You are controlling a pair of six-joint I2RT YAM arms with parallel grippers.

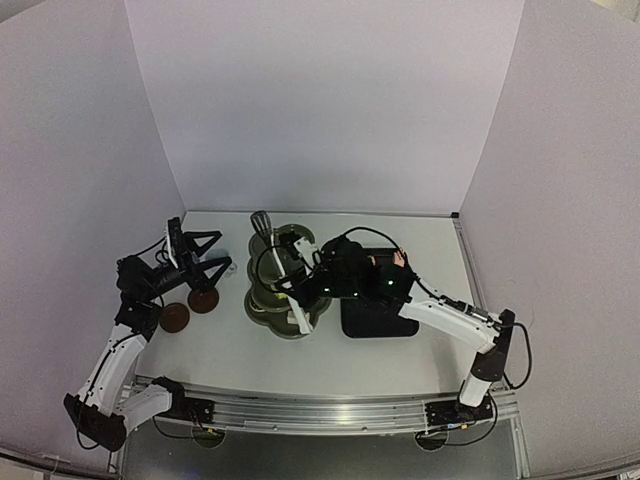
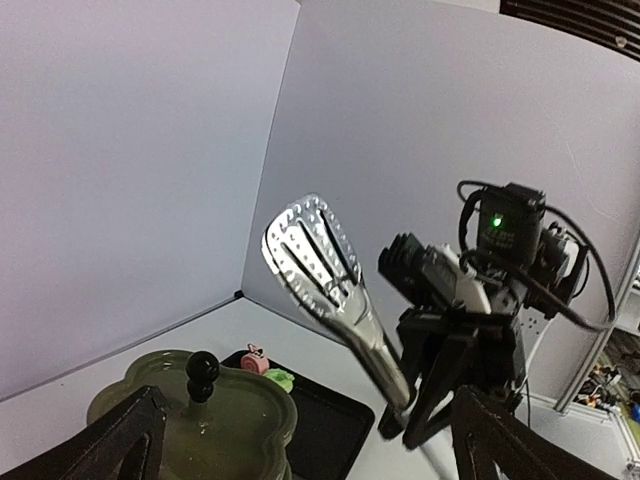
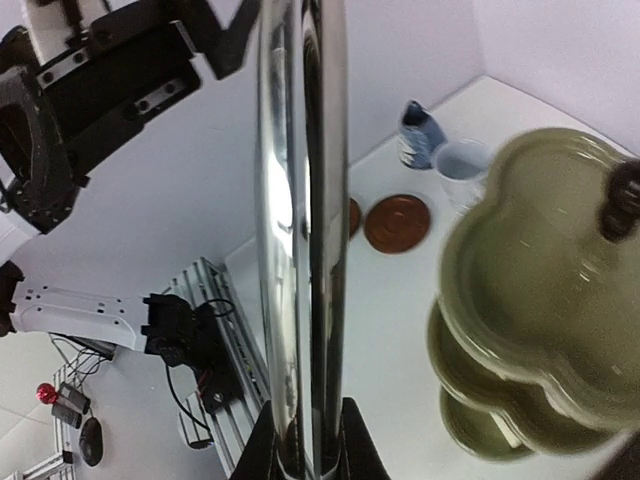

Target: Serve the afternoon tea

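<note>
Seen from above, the olive-green stand (image 1: pixel 265 305) sits mid-table, with the black tray (image 1: pixel 380 322) just beside it at 3 o'clock. The two brown coasters (image 1: pixel 203 300) lie near each other at 8 o'clock, one close to the stand and the other nearer the front edge of the table (image 1: pixel 330 360).

The right gripper (image 3: pixel 308 445) reaches over the stand from the 3 o'clock side, its jaws clamped on the handle of the metal tongs (image 1: pixel 262 222). The slotted head of the tongs stands over the stand's 12 o'clock edge, and the handle runs back across the tiers toward 6 o'clock. In the right wrist view the polished shaft rises straight up from between the fingers.

The left gripper (image 1: pixel 222 250) hangs at 9 o'clock of the stand, above the far side of the coasters. Its jaws are spread wide and hold nothing. Its dark fingers (image 2: pixel 125 440) fill both lower corners of the left wrist view, pointed at the tongs and the stand.

In the right wrist view the two bluish cups (image 3: pixel 460 165) stand side by side at 12 o'clock of the nearer coaster, close to the stand's rim.

The left wrist view shows the black knob (image 2: pixel 202 370) on the top tier. Just behind it, a pink cake (image 2: pixel 255 360) and a green cake (image 2: pixel 279 380) lie together at the tray's edge.
</note>
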